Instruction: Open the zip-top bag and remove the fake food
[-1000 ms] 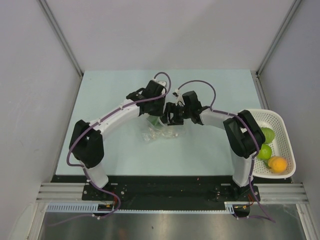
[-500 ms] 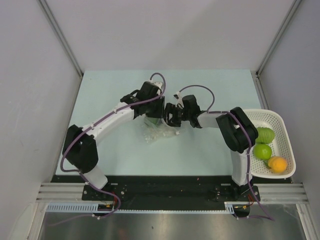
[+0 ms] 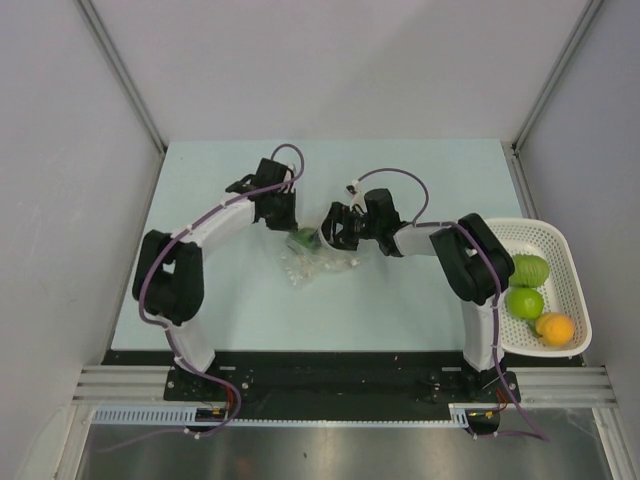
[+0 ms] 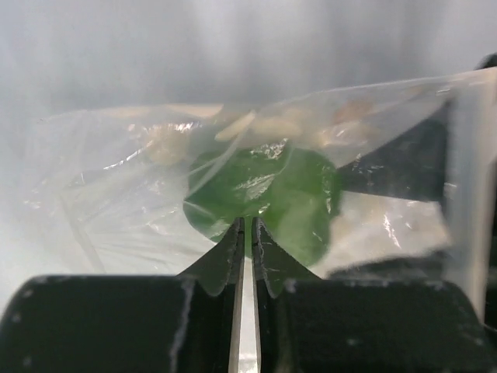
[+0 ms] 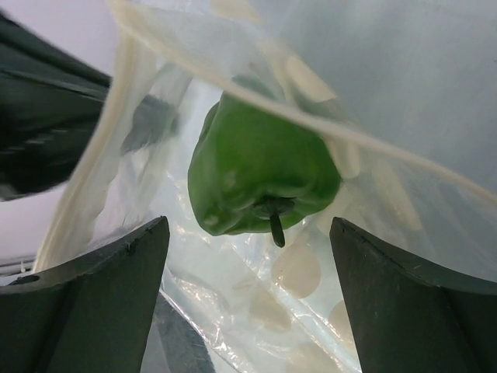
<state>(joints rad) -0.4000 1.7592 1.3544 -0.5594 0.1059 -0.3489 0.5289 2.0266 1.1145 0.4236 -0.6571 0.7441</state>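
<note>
**Green pepper in clear bag, between the two grippers**

The left gripper point(image 4: 245, 227) has its fingers pressed together, tips at the zip-top bag point(image 4: 116, 179). I cannot tell whether any film is nipped between them. The right gripper point(image 5: 248, 225) has its fingers spread wide, and the pale zip strip point(image 5: 373, 148) crosses just ahead of them.

The bag is crinkly, clear and white-specked, lying mid-table point(image 3: 200, 170). Inside it sits a glossy green bell pepper point(image 5: 260, 167), stem toward the right wrist camera, just beyond both sets of fingertips.

A white mesh basket point(image 3: 560, 240) sits at the table's edge at 4 o'clock, holding lime-green fruits point(image 3: 526, 302) and an orange fruit point(image 3: 556, 328). The table runs on toward 12 and 9 o'clock to grey walls point(image 3: 60, 200).
</note>
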